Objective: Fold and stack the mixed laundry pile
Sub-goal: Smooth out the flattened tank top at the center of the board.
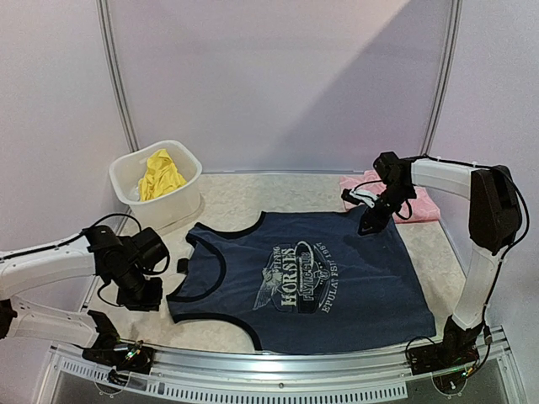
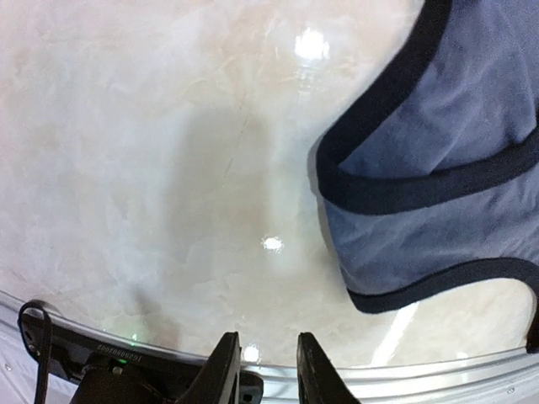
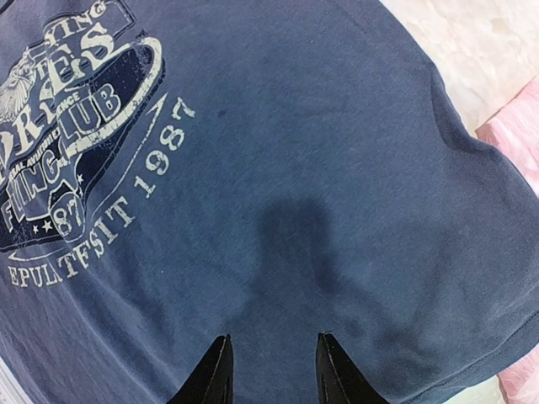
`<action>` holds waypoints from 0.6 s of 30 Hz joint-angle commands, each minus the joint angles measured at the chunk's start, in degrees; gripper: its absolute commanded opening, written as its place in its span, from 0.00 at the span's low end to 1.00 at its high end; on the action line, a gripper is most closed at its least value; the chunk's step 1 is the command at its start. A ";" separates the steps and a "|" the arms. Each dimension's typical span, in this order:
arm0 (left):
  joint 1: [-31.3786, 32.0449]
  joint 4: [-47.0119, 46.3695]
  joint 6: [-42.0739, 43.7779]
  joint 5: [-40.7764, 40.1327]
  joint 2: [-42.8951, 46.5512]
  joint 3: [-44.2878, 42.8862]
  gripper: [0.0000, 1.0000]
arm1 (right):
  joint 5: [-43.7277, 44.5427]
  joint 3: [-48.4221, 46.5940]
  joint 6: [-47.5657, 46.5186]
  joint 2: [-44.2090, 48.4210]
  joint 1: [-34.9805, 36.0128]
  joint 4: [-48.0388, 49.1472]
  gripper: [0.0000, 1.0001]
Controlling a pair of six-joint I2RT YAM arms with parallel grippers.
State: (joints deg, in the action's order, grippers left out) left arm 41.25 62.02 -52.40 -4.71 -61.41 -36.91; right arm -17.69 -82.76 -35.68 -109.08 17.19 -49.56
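navy top (image 1: pixel 362 286) lies flat on table (image 1: pixel 244 198).

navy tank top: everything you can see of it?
The navy top lies flat and unfolded on the table, print up: pale horse graphic, HORSES, 1987. Soft knit look, darker binding at neck and armholes. Straps point to the robot's left, hem to its right. Its far hem corner lies by the pink piece. The right gripper is open over that end, contact unclear. The left gripper is open, apart from the straps.
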 commanded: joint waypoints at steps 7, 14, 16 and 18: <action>1.09 -1.12 7.18 -1.39 -7.10 -17.20 0.26 | 0.05 0.54 2.60 0.86 0.12 1.08 0.35; 5.87 -7.10 1.83 1.85 -14.62 -11.40 0.31 | -0.25 0.76 2.40 3.78 0.12 -0.32 0.36; 7.39 -6.20 -1.78 -0.92 -11.75 -9.54 0.37 | -0.56 1.09 2.49 4.10 0.12 -0.63 0.36; 8.38 -4.63 -6.46 -3.72 -4.94 -7.37 0.39 | -0.84 1.64 2.50 4.43 0.12 -0.71 0.36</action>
State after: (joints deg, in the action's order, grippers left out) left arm 47.27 55.77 -50.92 -4.25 -75.22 -46.94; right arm -17.61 -82.56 -33.56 -106.91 17.19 -49.10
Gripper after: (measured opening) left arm 0.378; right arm 0.359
